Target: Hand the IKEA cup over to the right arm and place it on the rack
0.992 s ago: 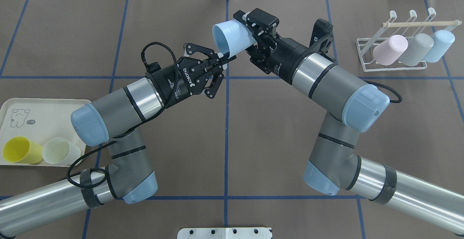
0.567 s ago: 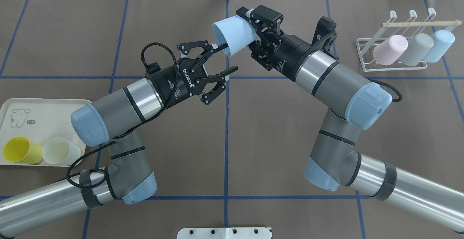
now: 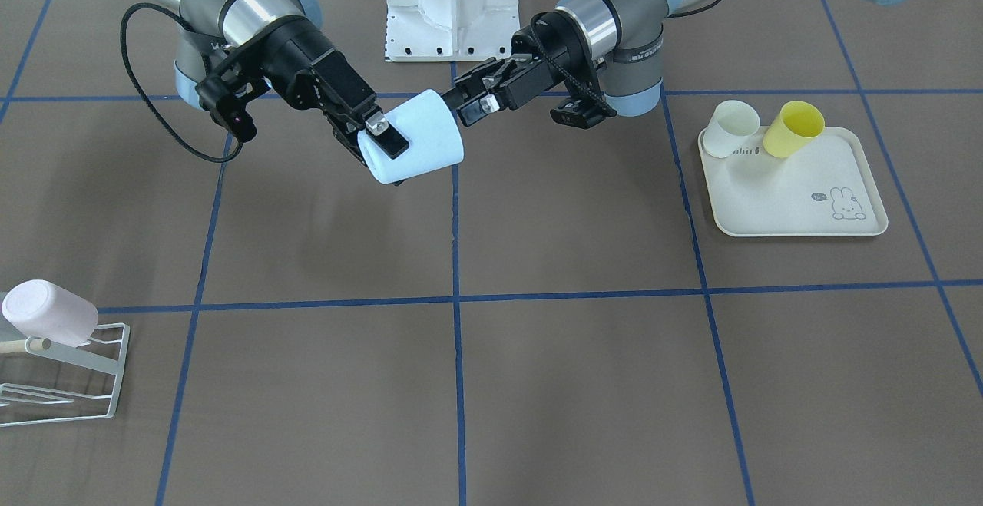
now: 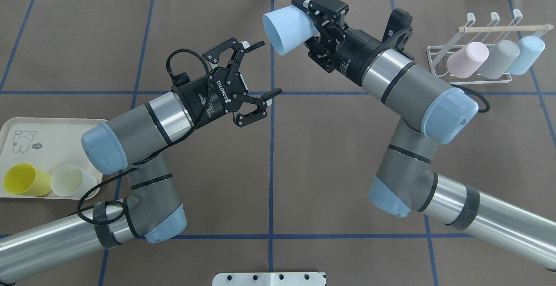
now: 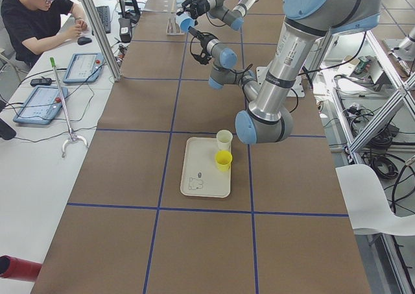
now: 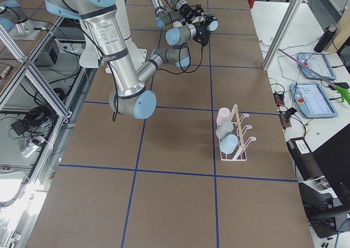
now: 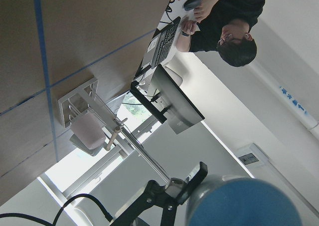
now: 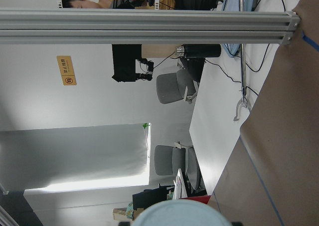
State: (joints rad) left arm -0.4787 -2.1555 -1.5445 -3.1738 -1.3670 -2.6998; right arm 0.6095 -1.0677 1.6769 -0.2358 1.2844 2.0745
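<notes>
One cup: the pale-blue plastic cup hangs sideways in the air over the far middle of the brown table.
Right gripper: black two-finger claw, pinching the cup's closed end.
Left gripper: fingers spread wide, just clear of the cup's open rim.
Rack: the white wire drying rack at far right carries a pink cup, a grey cup and a blue cup.
Tray: the cream tray at near left holds a yellow cup and a whitish cup.
</notes>
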